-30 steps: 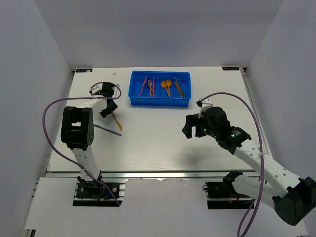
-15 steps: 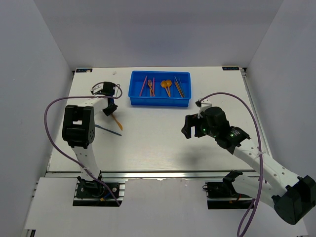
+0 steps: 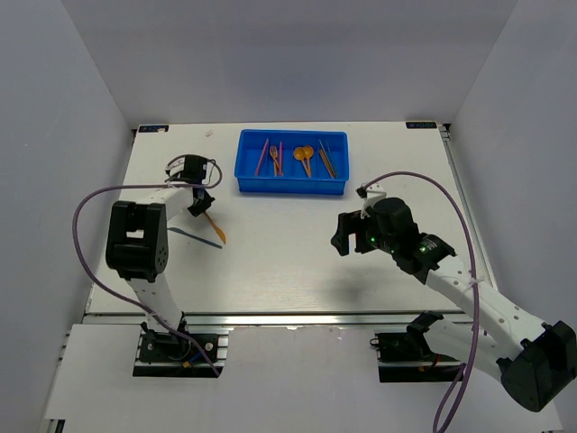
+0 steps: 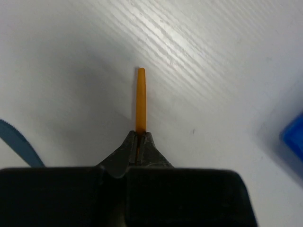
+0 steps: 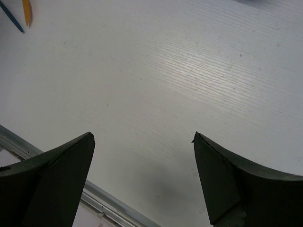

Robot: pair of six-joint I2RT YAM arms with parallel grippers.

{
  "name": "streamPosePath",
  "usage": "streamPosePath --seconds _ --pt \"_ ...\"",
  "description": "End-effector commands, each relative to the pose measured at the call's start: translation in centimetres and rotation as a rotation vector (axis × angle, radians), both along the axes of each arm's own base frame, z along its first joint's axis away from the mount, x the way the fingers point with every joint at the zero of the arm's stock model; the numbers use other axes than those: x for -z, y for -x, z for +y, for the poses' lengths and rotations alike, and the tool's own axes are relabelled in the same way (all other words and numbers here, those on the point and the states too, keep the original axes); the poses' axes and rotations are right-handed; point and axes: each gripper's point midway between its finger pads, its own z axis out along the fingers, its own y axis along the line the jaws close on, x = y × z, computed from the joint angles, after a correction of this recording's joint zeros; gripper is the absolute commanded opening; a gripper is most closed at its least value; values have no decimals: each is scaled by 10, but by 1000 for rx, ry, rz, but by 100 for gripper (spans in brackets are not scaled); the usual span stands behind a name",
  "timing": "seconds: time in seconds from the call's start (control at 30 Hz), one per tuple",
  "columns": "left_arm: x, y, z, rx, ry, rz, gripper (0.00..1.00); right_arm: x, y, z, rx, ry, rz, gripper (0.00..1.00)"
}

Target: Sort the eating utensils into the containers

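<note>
My left gripper [image 4: 140, 137] is pressed together around the middle of an orange utensil [image 4: 140, 99] — a slim, tapered piece that points straight away from my fingers over the white table [image 3: 288, 262]. I cannot tell whether its far tip rests on the surface or is lifted off it. A dark blue utensil [image 4: 18, 141] lies flat on the table just to the left. The blue tray [image 3: 290, 188] sits apart at the far edge, with orange and purple utensils [image 3: 305, 159] lying inside. My right gripper [image 5: 142, 142] hangs above the table at mid-right — jaws spread wide.
</note>
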Motion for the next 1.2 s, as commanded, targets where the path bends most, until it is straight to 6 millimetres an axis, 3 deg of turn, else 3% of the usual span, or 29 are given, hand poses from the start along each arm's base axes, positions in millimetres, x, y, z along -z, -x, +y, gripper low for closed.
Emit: streamPosePath --seconds 0.0,0.03,0.17,0.33,0.5,0.57,0.6,0.67,0.73,0.8,0.83,1.0,1.13,1.17 --pt "-67 -11 -15 86 57 -212 0 -12 -4 3 -12 -28 -48 89" --pt "-107 -19 -20 105 71 -339 0 -11 -4 3 -10 -26 -44 89" --pt "-172 -28 -39 190 106 -510 0 -10 -5 4 -10 -24 -38 89" --pt "-220 -56 -81 349 180 -676 0 -13 -7 6 -10 -30 -41 89" --pt "-243 -116 -110 435 153 -761 0 -14 -6 4 -7 -23 -38 89" --pt "-267 -136 -123 467 146 -842 0 -10 -4 2 -4 -17 -37 89" --pt "-252 -147 -128 479 140 -826 0 -9 -4 1 -1 -16 -36 89" --pt "-252 -159 -144 535 112 -851 0 -2 -1 0 -4 -3 -21 89" --pt "-240 -174 -157 570 90 -840 0 1 -1 -3 2 6 -16 89" --pt "-237 -185 -161 597 65 -840 0 4 0 -5 5 18 -11 89" --pt "-220 -190 -165 612 66 -815 0 3 1 -4 3 15 -11 89" --pt "-194 -200 -165 612 47 -778 0 11 4 -3 -7 16 7 89" --pt "-166 -192 -163 574 76 -743 1 14 0 -2 -1 27 14 89" --pt "-167 -190 -160 550 78 -745 11 13 -1 -2 -1 27 16 89"
